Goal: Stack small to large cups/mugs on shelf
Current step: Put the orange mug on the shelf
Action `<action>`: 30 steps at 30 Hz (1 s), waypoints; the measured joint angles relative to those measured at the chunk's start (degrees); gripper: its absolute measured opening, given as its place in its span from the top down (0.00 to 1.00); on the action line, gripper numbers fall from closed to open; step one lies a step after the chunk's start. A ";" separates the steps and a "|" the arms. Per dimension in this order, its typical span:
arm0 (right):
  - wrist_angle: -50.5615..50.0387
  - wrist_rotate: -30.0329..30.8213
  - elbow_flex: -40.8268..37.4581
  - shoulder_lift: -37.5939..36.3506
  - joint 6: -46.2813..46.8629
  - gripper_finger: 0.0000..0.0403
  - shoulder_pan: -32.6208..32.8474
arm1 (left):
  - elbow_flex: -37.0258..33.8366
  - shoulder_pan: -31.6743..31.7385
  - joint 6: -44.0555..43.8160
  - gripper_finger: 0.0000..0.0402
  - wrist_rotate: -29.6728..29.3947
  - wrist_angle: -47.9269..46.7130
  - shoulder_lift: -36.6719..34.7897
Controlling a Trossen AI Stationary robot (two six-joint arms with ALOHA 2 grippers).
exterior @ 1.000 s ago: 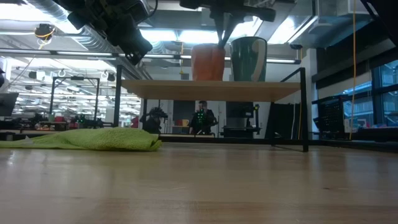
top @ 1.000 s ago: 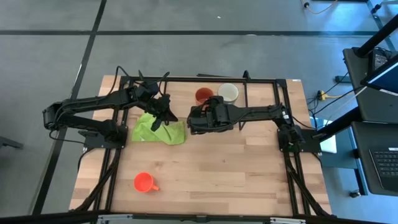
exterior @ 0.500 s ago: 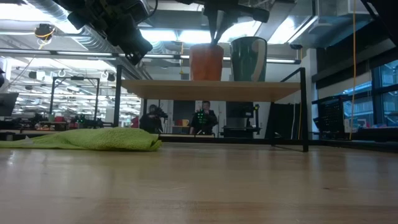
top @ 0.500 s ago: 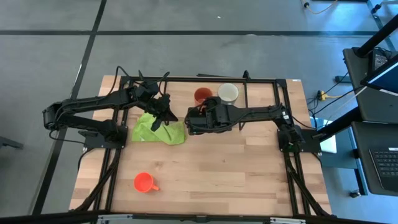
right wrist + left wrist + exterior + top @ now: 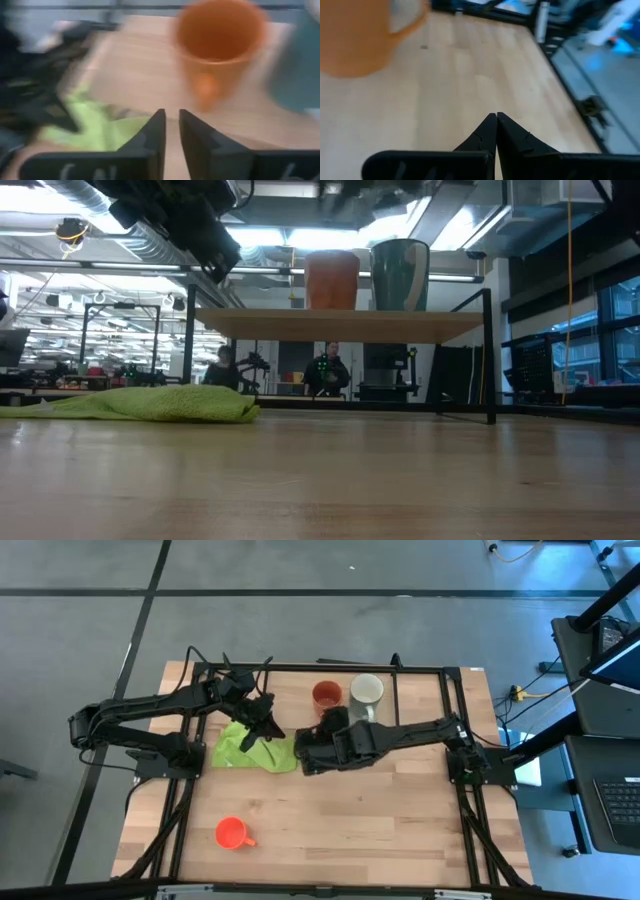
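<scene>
Mugs are rigid, glossy, breakable: the small orange-red mug (image 5: 231, 833) waits alone on the near desk (image 5: 380, 830), best pinched at its rim or handle. Farther off, the right pincer (image 5: 306, 752), fingers slightly parted and empty, has pulled back from the brown-orange mug (image 5: 326, 694) beside the pale green mug (image 5: 366, 691) on the shelf (image 5: 340, 324), while the left pincer (image 5: 272, 732) stays closed above the cloth (image 5: 256, 750).

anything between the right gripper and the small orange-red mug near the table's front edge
Nothing visible. Bare tabletop lies between the right gripper and the orange-red mug. The lime-green cloth sits beside the gripper, toward the left arm, off that path.
</scene>
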 joint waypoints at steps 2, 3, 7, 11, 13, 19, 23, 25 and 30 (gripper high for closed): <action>6.01 0.06 1.12 0.00 -5.93 0.82 1.37 | 0.00 0.00 0.00 0.99 3.10 -1.36 -0.65; 9.87 0.00 1.61 0.00 -9.29 0.80 2.18 | 0.00 -0.05 0.02 0.99 4.42 -1.79 -1.07; 24.24 0.08 3.30 0.00 -21.23 0.72 5.38 | 0.04 -1.17 0.49 1.00 5.82 -3.56 -4.04; 31.22 0.79 4.67 0.00 -27.26 0.69 7.21 | 0.07 -2.51 0.98 0.98 6.14 -3.65 -7.58; 32.43 1.80 4.75 0.00 -27.98 0.68 7.93 | 0.07 -3.08 0.89 0.97 6.17 -2.53 -8.92; 32.52 2.05 4.75 0.00 -27.63 0.68 9.28 | 0.04 -4.85 -7.39 0.97 7.71 2.09 -9.74; 32.51 2.07 4.75 0.00 -27.48 0.68 10.06 | 0.04 -6.88 -16.55 0.98 3.81 3.04 -9.74; 32.52 2.05 4.75 0.00 -27.43 0.68 10.45 | 0.04 -7.93 -18.07 0.99 4.49 2.50 -9.72; 32.89 2.07 4.75 0.00 -27.32 0.68 11.79 | 0.04 -14.18 -18.38 0.99 4.88 -4.37 -10.43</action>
